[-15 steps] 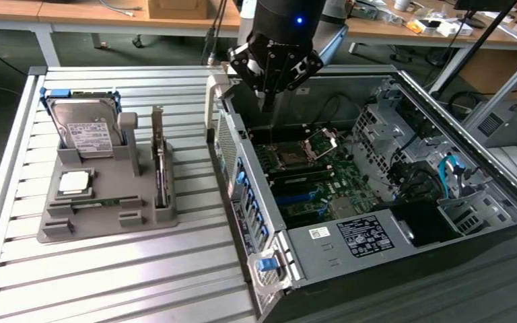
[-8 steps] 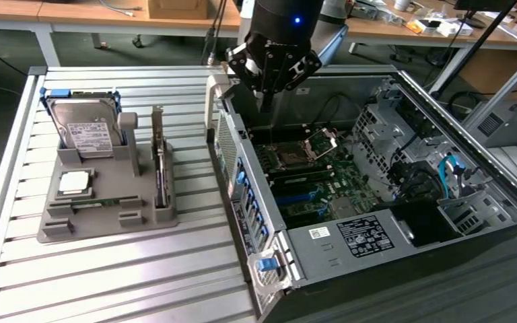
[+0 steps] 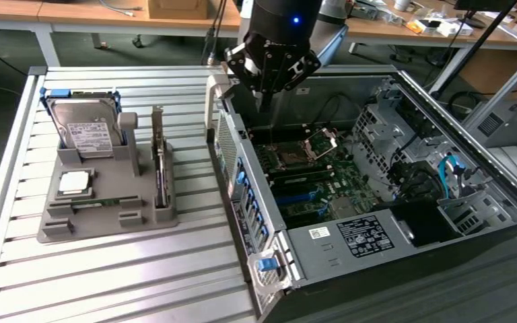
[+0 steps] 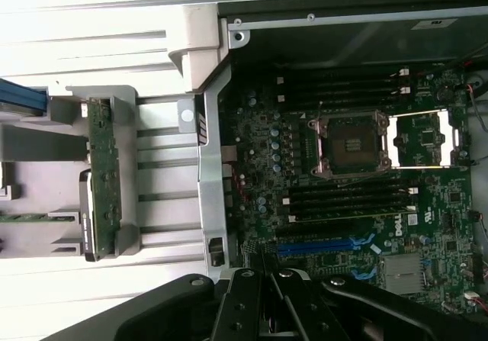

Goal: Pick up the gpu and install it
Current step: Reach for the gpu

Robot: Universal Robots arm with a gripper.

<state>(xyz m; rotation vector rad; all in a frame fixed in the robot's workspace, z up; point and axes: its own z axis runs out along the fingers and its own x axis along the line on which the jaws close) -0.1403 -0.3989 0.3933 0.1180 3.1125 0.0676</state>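
Your tool (image 4: 267,280), closed and empty, hovers over the computer case (image 3: 227,145); the gpu (image 3: 159,161) stands edgewise in its rack (image 3: 106,222), presumably for gripping.

The gpu (image 3: 161,171) is black with a silver-grey bracket; in the wrist view its board edge looks dull green. Its holder (image 3: 106,219) is plain matte grey, on a bench (image 3: 106,282) of pale silver ribbed slats. The hard drive (image 3: 86,131) is silver with a white label and blue side rails. The hand (image 3: 264,101) is black. The motherboard (image 3: 317,178) is dark green with a bright blue slot (image 4: 320,244). The grey computer case (image 3: 231,145) carries blue latches (image 3: 265,264).
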